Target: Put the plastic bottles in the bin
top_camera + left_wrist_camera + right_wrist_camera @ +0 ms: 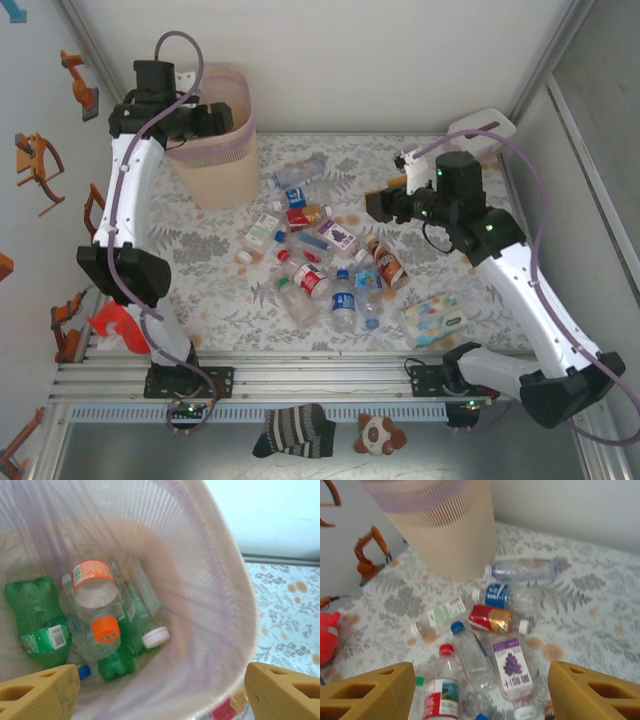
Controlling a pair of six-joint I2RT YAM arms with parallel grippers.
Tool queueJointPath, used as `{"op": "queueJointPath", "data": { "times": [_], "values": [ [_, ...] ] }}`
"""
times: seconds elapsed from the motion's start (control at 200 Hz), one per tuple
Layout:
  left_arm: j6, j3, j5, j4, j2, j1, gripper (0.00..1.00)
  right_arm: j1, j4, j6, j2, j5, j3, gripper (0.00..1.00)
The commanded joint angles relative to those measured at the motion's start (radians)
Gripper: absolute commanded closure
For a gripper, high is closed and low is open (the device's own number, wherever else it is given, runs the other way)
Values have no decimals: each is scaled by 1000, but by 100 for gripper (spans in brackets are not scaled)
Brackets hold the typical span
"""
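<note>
The bin point(222, 165), beige with a pink liner, stands at the back left. My left gripper point(205, 122) hangs open and empty over its mouth. Looking down from the left wrist, my left gripper point(162, 697) is above several plastic bottles lying in the bin point(220, 605): a green one point(37, 617) and a clear one with an orange label point(92, 580). More plastic bottles point(315, 255) lie heaped mid-table. My right gripper point(380, 205) hovers open just right of the heap. In the right wrist view, my right gripper point(482, 695) is above a purple-labelled bottle point(512, 667) and a blue-capped clear bottle point(472, 655).
A white tissue box point(482, 130) sits at the back right. A pastel wipes pack point(437, 318) lies at the front right of the heap. White walls close in the table on three sides. A red toy point(118, 325) rests by the left arm's base.
</note>
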Motion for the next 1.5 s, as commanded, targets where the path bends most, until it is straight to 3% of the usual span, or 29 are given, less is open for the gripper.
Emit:
{"op": "queueJointPath", "data": {
  "times": [0.0, 0.275, 0.541, 1.117, 1.497],
  "values": [
    [0, -139, 31, 114, -125, -11, 15, 7, -140, -37, 36, 35, 26, 31],
    [-79, -516, 68, 312, -357, -15, 14, 16, -238, -33, 123, 104, -35, 31],
    [-136, -698, 86, 361, -437, -16, 15, 18, -279, -27, 275, 189, -44, 34],
    [-157, -812, 93, 357, -504, -33, 15, 19, -350, -103, 710, 314, 190, 44],
    [-155, -831, 76, 352, -533, -34, 15, 28, -352, -126, 885, 367, 278, 46]
  ]
}}
